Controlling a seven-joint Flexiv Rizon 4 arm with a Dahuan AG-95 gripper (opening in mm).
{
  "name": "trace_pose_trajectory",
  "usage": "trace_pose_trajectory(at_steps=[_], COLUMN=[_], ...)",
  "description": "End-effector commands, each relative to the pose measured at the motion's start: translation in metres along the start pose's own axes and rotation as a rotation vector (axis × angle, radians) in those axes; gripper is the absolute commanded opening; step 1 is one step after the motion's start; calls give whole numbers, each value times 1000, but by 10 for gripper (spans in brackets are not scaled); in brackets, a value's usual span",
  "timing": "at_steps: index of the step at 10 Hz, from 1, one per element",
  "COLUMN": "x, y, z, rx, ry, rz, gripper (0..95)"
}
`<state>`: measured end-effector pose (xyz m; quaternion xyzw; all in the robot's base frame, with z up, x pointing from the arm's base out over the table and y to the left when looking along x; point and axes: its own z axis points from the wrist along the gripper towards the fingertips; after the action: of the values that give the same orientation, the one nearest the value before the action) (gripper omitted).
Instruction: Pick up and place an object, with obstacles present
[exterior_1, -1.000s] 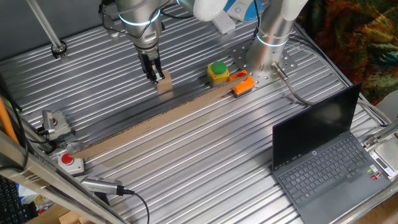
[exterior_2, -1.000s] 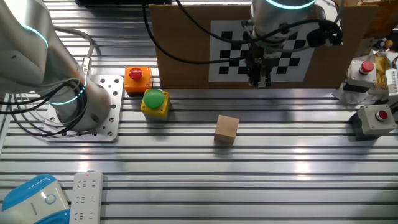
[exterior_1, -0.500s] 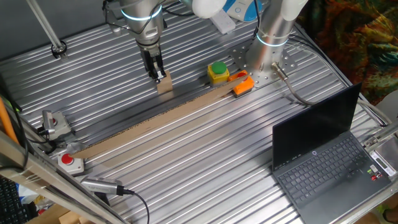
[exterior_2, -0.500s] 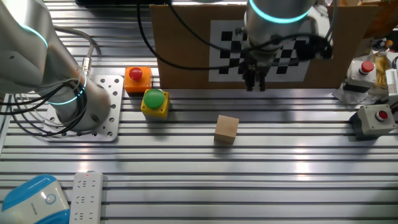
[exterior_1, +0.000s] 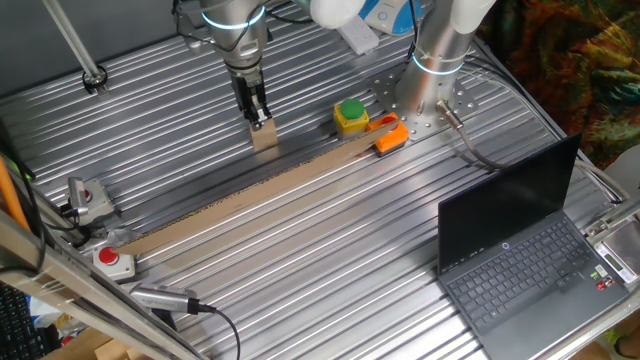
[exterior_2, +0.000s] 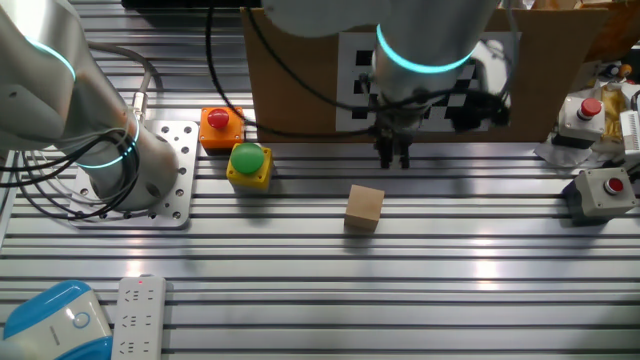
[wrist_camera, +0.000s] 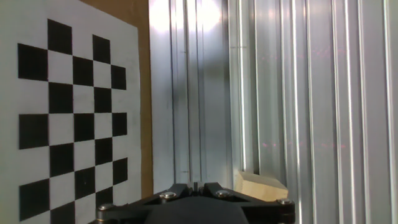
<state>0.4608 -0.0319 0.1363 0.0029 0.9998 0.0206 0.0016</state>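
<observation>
The other fixed view showed the gripper (exterior_2: 394, 158) hanging above the ribbed table (exterior_2: 420, 290), its dark fingers close together with nothing between them, so the claw looked shut and empty. The wooden block (exterior_2: 364, 208) sat on the table below and a little to the left of the fingertips in that picture, apart from them. Behind the gripper stood a cardboard panel (exterior_2: 290, 70) bearing a checkerboard sheet (exterior_2: 350, 85). To the left of the block were a yellow box with a green button (exterior_2: 248, 163) and an orange box with a red button (exterior_2: 221, 124), just beside each other, and beyond them the arm's base (exterior_2: 120, 165) on its mounting plate.

One fixed view gave what that angle hid: the gripper (exterior_1: 257, 112) appeared right at the block (exterior_1: 265, 134), fingertips overlapping its top edge, though contact could not be judged. It also showed a long cardboard strip (exterior_1: 250, 195) running diagonally across the table, the block just beside its upper edge, and an open laptop (exterior_1: 525, 250) at the right. The arm came down nearly vertical from the top of the picture, wrist pointed at the table.

The hand view showed only a corner of the block (wrist_camera: 261, 186) at the lower edge beside the gripper body, with the checkerboard (wrist_camera: 68, 112) on the left.
</observation>
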Motion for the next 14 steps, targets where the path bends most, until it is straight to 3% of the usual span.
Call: trace_pose_trajectory(at_steps=[1, 8, 14], x=[1, 19, 30], y=[-2, -20, -36], z=[8, 39, 55], rx=[22, 24, 30], ry=[1, -2, -8], rz=[3, 21, 10], gripper=[0, 0, 0])
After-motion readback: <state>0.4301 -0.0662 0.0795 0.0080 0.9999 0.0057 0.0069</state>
